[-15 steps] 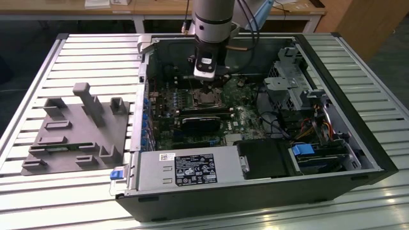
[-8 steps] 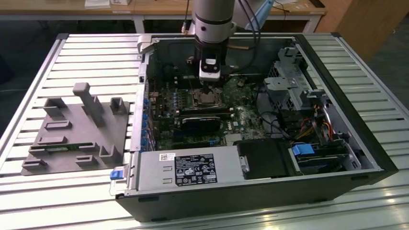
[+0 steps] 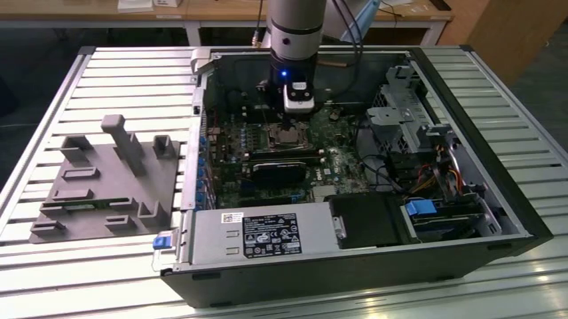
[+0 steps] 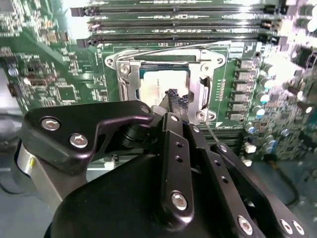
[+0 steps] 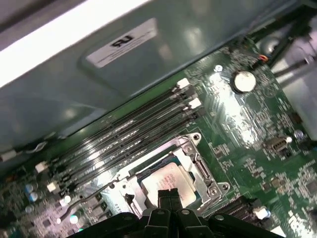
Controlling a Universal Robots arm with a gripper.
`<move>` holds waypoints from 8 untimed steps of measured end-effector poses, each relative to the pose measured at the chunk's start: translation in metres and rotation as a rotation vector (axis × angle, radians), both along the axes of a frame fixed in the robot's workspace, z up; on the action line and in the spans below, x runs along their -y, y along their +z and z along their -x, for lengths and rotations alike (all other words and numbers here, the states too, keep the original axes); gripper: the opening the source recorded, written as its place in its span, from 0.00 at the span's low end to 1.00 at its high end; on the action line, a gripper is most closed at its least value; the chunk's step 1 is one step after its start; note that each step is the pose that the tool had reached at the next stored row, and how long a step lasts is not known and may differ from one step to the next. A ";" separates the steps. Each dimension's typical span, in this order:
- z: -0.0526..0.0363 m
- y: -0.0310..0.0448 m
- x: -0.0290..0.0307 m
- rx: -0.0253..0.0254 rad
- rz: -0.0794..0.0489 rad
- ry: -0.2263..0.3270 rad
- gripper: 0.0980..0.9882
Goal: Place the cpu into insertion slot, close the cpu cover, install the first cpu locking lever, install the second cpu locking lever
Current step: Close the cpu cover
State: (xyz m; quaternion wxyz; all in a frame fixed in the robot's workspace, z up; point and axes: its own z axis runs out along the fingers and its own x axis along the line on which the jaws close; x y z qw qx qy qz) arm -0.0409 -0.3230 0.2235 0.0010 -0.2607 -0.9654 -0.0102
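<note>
We see the gripper (image 5: 170, 196), fingers pressed together, holding nothing; directly beneath the tips lies the cpu (image 5: 163, 178), the cover (image 5: 199, 171) framing it.

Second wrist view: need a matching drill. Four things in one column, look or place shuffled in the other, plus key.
Column A
1. cpu
2. cpu cover
3. memory slots
4. gripper

Column B
a. long, black, in parallel rows
b. thin silver frame lying around the chip
c. dull silver-grey top, seen through the frame's window
d. black fingertips together, right at the chip

Pairs: 1-c, 2-b, 3-a, 4-d
</note>
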 end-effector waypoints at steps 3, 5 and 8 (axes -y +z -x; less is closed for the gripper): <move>0.0000 -0.0002 0.0000 0.0000 0.000 0.056 0.00; 0.0000 -0.0003 0.0000 0.0000 0.000 0.092 0.00; 0.0000 -0.0004 0.0000 0.0000 0.000 0.146 0.00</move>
